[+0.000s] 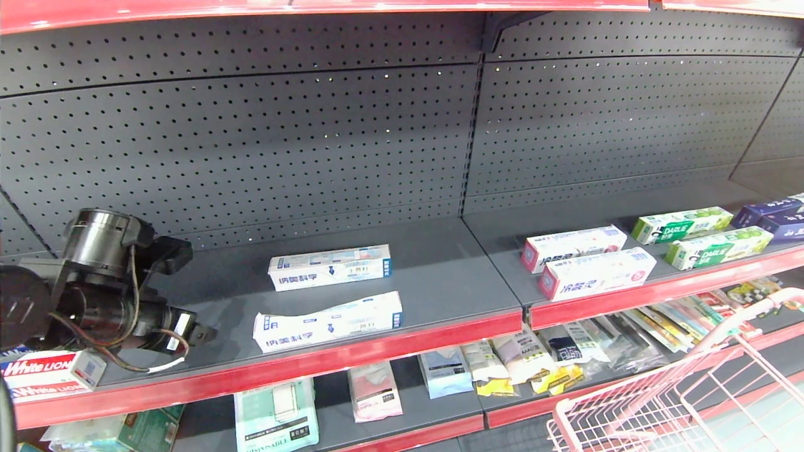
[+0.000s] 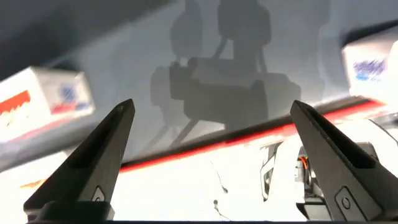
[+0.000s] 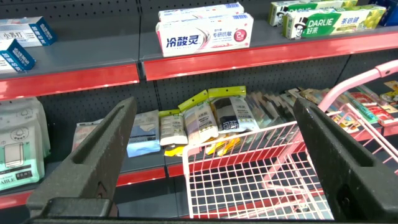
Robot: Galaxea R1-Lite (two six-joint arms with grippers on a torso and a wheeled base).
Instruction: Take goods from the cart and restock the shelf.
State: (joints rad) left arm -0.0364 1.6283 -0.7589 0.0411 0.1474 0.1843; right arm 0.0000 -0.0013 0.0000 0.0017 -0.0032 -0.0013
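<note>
Facing the shelf [image 1: 440, 263], the head view puts white-and-blue boxes [image 1: 330, 267] mid-frame and the pink cart [image 1: 628, 387] lower right. The right wrist view frames that cart between the right jaws, wide and empty. The left jaws, equally wide, straddle the shelf edge near a red-and-white box [image 2: 37, 102].

This is a shop, a supermarket aisle by the look of it. A grey shelf [image 1: 440, 270] with a red front edge [image 1: 389, 348] runs across, backed by a pegboard [image 1: 282, 144]. On the shelf lie boxes [image 1: 330, 267] grouped by kind, probably toothpaste. Below the shelf lie flat packets [image 1: 502, 370]. In front of the shelf, to the right, stands a pink wire cart [image 1: 653, 380].
</note>
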